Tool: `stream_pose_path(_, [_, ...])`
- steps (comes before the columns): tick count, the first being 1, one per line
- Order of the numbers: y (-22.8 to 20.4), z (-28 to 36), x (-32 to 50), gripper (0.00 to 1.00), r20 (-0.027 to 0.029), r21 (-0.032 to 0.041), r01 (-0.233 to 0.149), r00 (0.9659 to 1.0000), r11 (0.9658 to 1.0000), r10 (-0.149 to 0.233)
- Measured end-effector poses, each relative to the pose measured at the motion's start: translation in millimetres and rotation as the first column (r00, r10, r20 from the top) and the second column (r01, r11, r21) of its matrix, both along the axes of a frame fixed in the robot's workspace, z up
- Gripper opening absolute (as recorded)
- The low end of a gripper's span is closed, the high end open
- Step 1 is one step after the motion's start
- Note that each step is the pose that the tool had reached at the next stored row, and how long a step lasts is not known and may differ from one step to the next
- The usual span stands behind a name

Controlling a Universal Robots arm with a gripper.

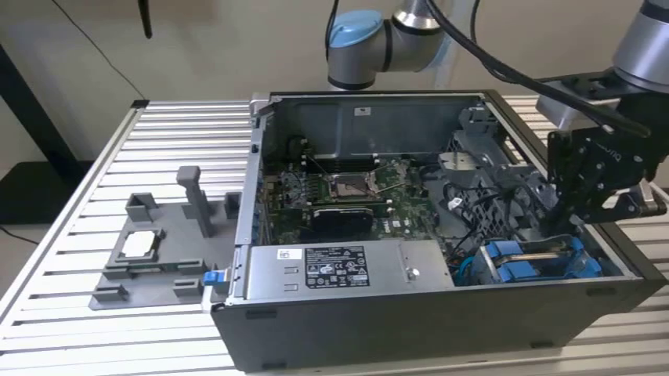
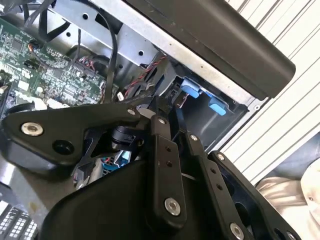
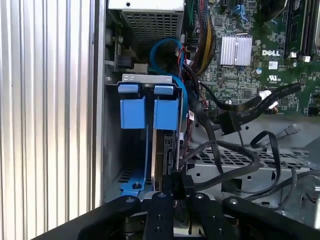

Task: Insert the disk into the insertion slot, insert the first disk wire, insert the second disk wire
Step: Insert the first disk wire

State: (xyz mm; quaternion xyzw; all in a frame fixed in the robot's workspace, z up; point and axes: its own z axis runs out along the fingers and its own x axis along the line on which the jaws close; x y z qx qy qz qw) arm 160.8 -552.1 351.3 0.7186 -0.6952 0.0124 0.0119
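disk [image 3: 164, 147] on edge in insertion slot [image 3: 147, 78]

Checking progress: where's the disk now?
In the first wrist view the disk sits in the drive cage by the gripper; that cage is at the exterior view's right.

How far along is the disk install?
The disk looks seated in the drive bay, blue tabs out. The gripper is closed on a black connector at the disk's end, so a wire is in hand. Can't tell whether it's first or second.
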Motion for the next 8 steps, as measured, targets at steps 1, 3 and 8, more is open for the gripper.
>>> stream_pose_path(1, [-0.3, -0.1, 1.2, 0.19, -0.0141, 0.0004, 0.000, 0.9999, 1.0000, 0.000])
stream_pose_path(3, [-0.8, -0.3, 3.3, 0.19, -0.0413, 0.0013, 0.000, 0.9991, 1.0000, 0.000])
stream_pose_path(8, [-1.7, -1.2, 4.9, 0.19, -0.0649, 0.0027, 0.008, 0.9979, 1.0000, -0.008])
